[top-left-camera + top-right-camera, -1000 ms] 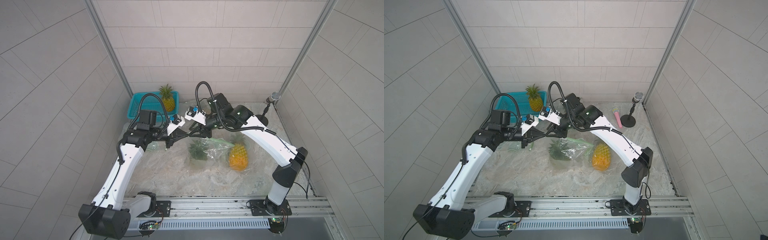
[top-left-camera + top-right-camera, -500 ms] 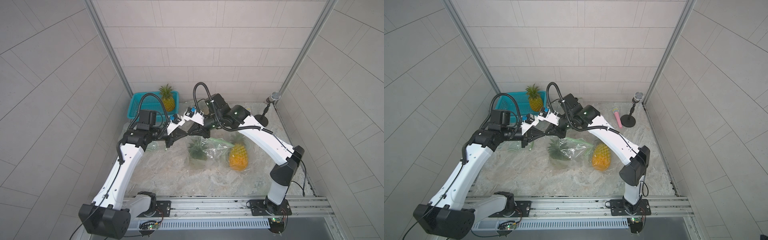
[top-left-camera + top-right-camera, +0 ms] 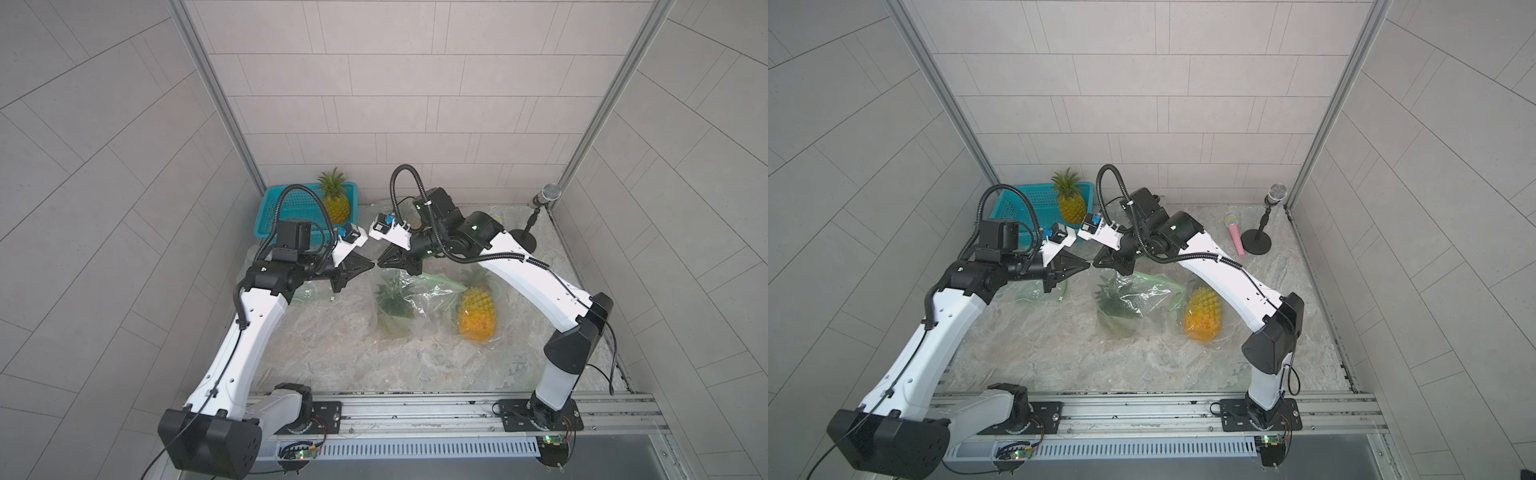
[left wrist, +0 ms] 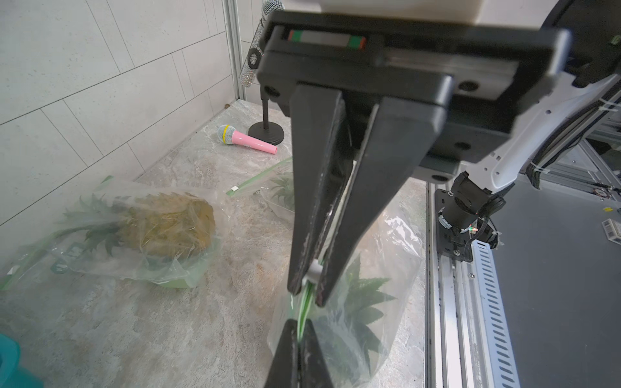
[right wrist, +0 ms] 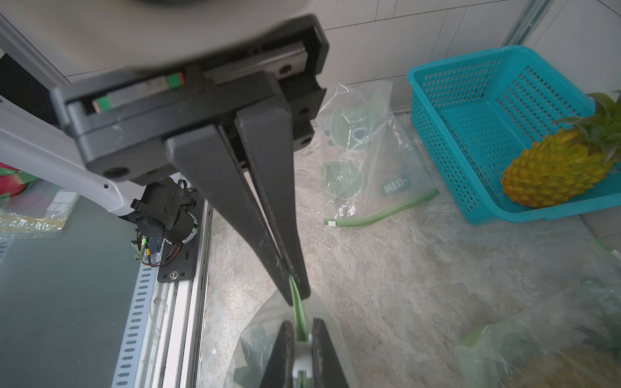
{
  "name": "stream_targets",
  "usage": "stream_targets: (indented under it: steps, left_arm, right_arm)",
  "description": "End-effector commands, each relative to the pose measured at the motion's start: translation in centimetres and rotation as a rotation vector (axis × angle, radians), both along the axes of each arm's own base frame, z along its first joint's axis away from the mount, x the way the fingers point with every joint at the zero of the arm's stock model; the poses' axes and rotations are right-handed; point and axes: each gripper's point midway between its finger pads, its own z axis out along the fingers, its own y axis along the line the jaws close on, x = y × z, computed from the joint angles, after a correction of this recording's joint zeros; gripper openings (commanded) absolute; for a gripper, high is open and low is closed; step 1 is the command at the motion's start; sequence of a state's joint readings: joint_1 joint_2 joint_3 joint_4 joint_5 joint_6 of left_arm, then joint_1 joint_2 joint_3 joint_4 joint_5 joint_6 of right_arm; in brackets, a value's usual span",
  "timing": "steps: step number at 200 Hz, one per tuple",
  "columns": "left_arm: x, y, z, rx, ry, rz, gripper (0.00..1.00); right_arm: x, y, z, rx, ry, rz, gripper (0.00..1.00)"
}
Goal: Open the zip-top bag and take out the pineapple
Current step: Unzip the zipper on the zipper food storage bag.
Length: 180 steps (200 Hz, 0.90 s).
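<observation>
Zip-top bag [image 4: 389, 268] pinched by L hand [image 4: 307, 292], R hand [image 5: 299, 295].

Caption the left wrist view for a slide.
Left gripper pinches the green seal of the clear zip-top bag holding a leafy pineapple; right gripper clamps its white slider.

Both arms rise from the bench's [image 3: 332, 345] near edge and bend inward, the left arm [image 3: 249, 332] and right arm [image 3: 536, 286] meeting tip to tip above its far half. The left gripper's [image 3: 372, 263] jaws are pressed together on the zip-top bag's [image 4: 396, 242] top edge. The right gripper's [image 3: 380, 262] jaws pinch its white slider [image 4: 313, 271].
</observation>
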<state>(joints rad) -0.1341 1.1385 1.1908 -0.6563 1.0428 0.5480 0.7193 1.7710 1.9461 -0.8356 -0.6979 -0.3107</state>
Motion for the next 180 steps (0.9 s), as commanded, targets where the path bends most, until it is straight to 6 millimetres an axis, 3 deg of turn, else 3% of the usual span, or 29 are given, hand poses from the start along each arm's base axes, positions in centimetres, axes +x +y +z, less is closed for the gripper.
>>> stream_targets:
  steps: [1,70,180]
  left_arm:
    - [0.4,0.7,2.1,-0.022,-0.111,0.034,0.00]
    - [1.5,1.8,2.2,-0.009,-0.144,0.109,0.00]
    - [3.1,3.4,2.1,0.003,-0.158,0.210,0.00]
  right_arm:
    - [0.4,-2.9,-0.7,-0.073,0.003,-0.068,0.10]
    - [-0.2,-5.6,-1.1,-0.118,0.003,-0.096,0.10]
    - [-1.1,-11.6,-2.1,-0.238,0.007,-0.204,0.10]
